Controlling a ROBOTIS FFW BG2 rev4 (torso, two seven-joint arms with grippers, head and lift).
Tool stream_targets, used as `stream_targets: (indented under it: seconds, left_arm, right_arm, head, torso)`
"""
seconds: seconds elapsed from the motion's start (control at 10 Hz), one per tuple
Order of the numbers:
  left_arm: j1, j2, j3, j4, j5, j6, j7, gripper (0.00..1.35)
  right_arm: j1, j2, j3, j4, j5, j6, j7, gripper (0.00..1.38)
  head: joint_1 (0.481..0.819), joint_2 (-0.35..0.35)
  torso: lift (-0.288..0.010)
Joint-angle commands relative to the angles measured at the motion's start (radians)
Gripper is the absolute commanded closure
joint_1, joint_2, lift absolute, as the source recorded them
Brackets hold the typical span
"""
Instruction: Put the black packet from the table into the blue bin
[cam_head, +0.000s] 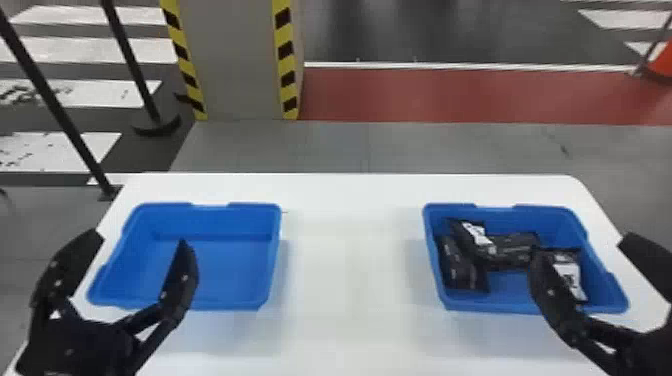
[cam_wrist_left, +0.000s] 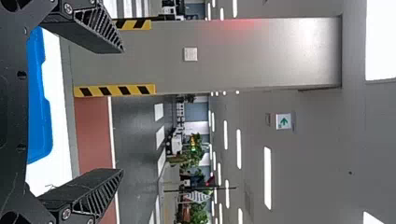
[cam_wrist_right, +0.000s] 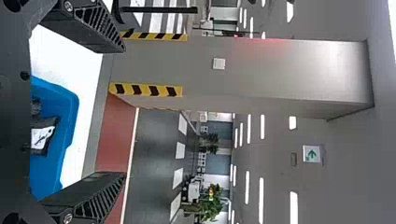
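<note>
Several black packets with white labels lie in the right blue bin, one of them partly behind a finger of my right gripper. That gripper stands open above the bin's right side. The left blue bin holds nothing that I can see. My left gripper is over that bin's left part, its fingers wide apart. In the left wrist view the left gripper is open; in the right wrist view the right gripper is too, with a black packet in the bin beyond.
Both bins stand on a white table, with a bare stretch between them. Beyond the far edge rises a grey pillar with yellow and black striped edges. Black posts stand to the left of the table.
</note>
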Motion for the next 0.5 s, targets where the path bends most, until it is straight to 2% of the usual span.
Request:
stream_targets:
  seconds: [0.0,0.2,0.4]
  left_arm:
    - [0.0,0.001,0.002,0.0,0.001,-0.004,-0.001,0.12]
    - [-0.002,0.001,-0.002,0.0,0.001,-0.006,0.001,0.12]
    - [-0.002,0.001,0.0,0.0,0.001,-0.006,0.001,0.12]
  right_arm:
    - [0.03,0.0,-0.002,-0.022,-0.017,-0.003,0.0,0.08]
    - [0.062,-0.002,-0.002,-0.044,-0.025,-0.003,0.0,0.08]
    - [0.057,-0.002,-0.004,-0.017,-0.041,-0.007,0.0,0.08]
  head:
    - [0.695,0.031]
    - [0.695,0.035]
    - [0.695,0.036]
  torso:
    - [-0.11]
    - [-0.11]
    - [-0.11]
